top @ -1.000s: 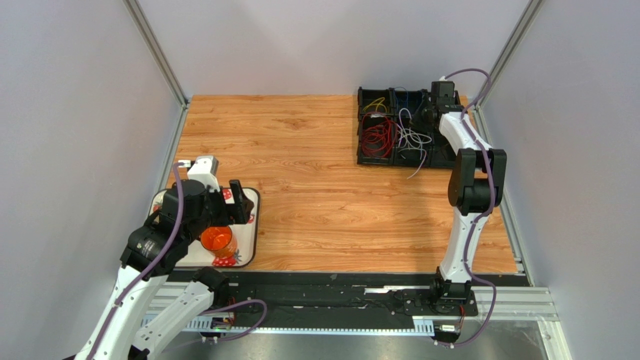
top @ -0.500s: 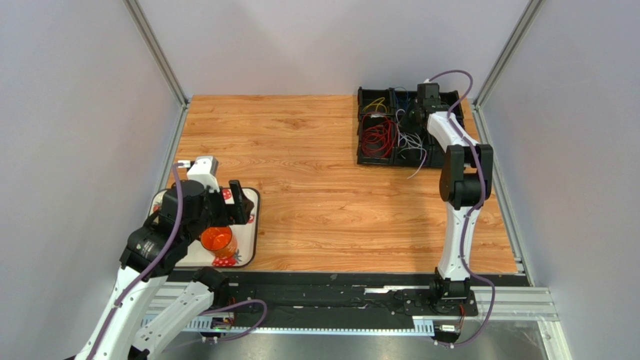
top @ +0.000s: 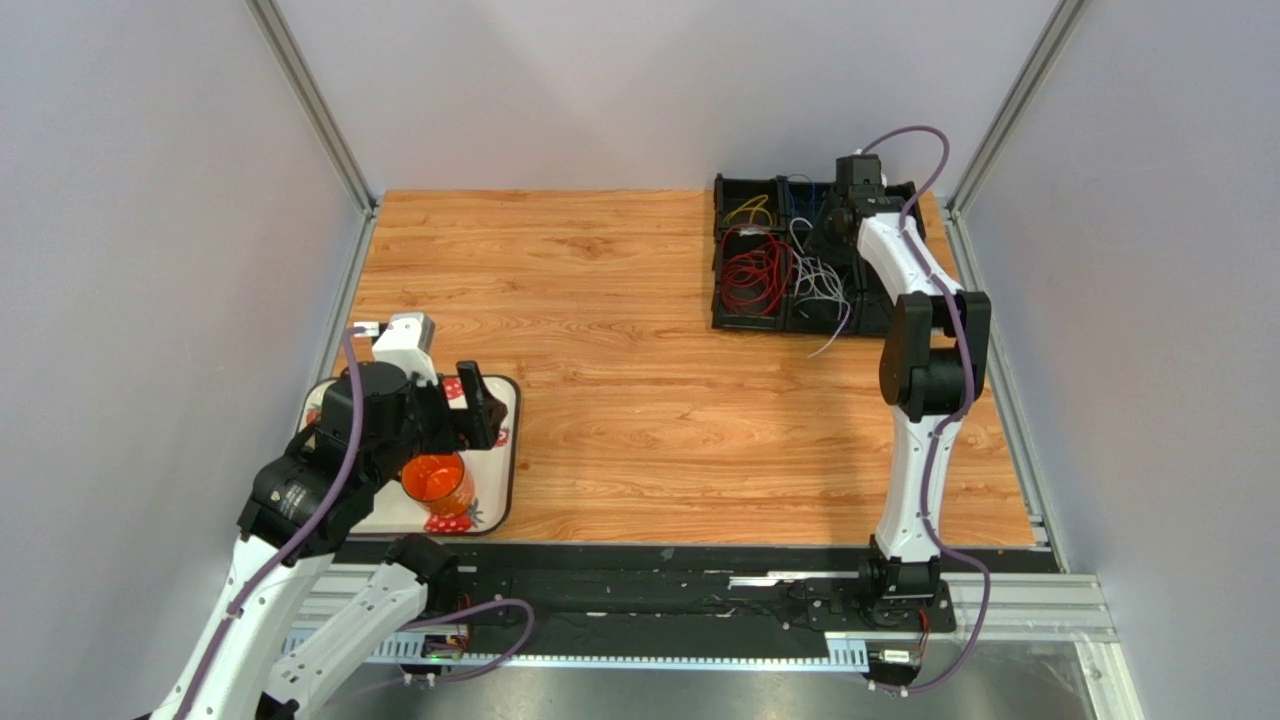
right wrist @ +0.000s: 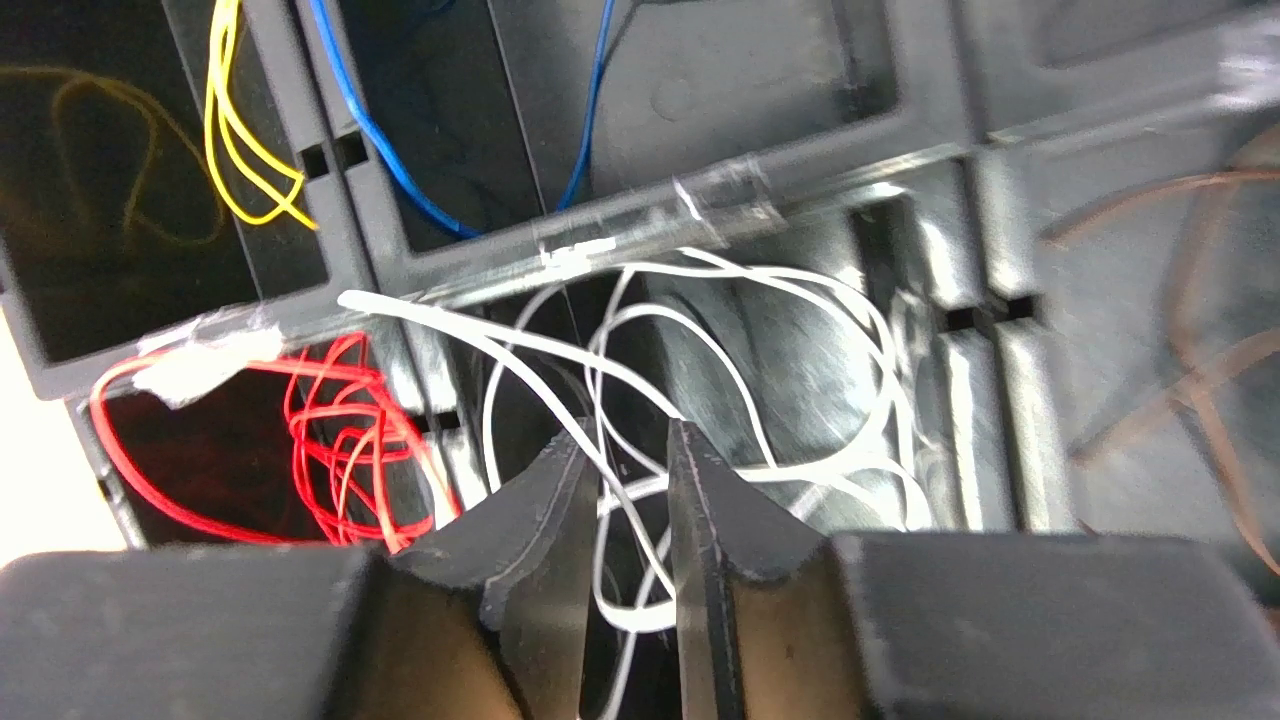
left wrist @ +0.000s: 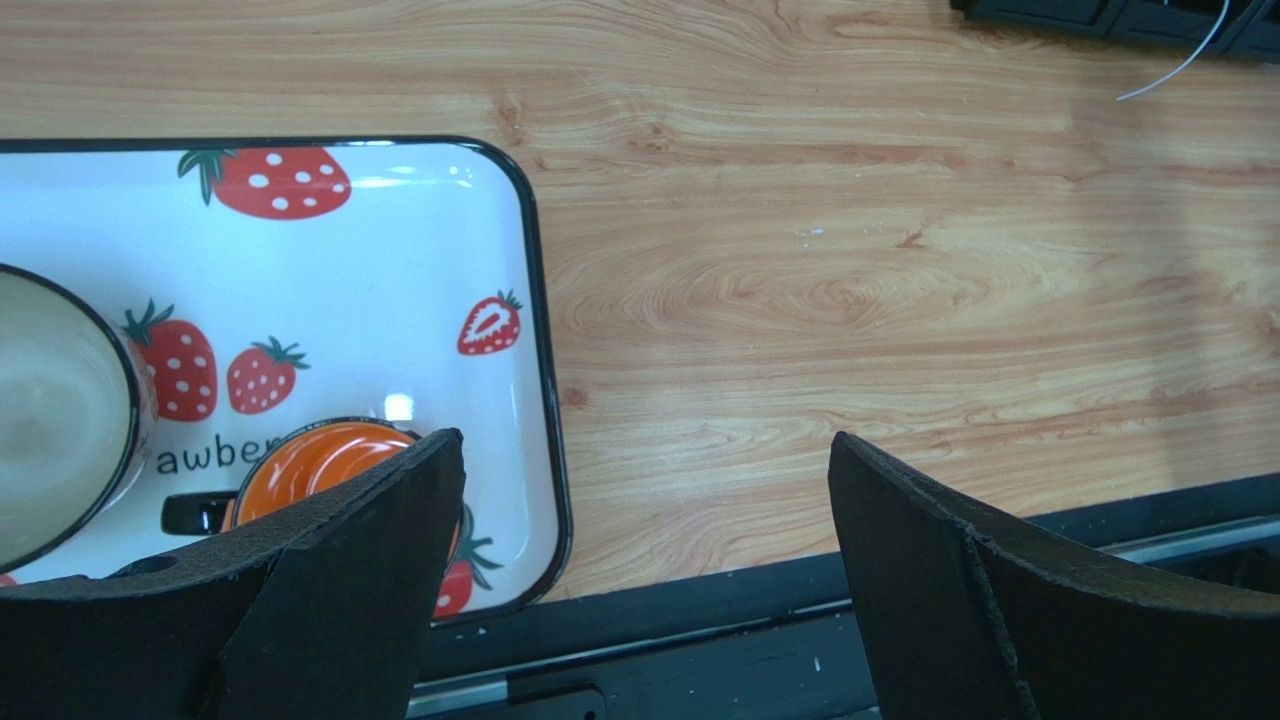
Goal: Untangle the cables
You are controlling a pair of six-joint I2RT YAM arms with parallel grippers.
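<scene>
Between the two dark fingers of the right gripper [right wrist: 628, 450], a narrow slot is open and a couple of thin white cables [right wrist: 751, 375] run through it; the jaws are close but not pinched, so I judge this a grasp being let go, not one about to be made. That white bundle loops loosely at twelve o'clock from the fingertips, and one strand crosses the taped divider toward ten o'clock. At nine o'clock lies a knot of fine red cables [right wrist: 338, 435], at eleven o'clock a few yellow cables [right wrist: 241, 135], at twelve a single blue cable [right wrist: 586, 120], and at three o'clock blurred brown cables [right wrist: 1187, 300], each in its own bay of the black plastic compartment organiser [right wrist: 451, 255]. From above, that organiser sits at about one o'clock on the wooden table [top: 601, 300], with one white end trailing over its near rim onto the wood. Well apart, at eight o'clock, the left gripper [left wrist: 646, 585] hangs with its jaws wide apart and nothing in them over the edge of a white strawberry-print enamel tray [left wrist: 421, 255] holding an orange cup [left wrist: 323, 458] and a pale bowl [left wrist: 53, 413]. The colours look largely separated; the white bundle, and perhaps the red knot, seem to be what is left.
</scene>
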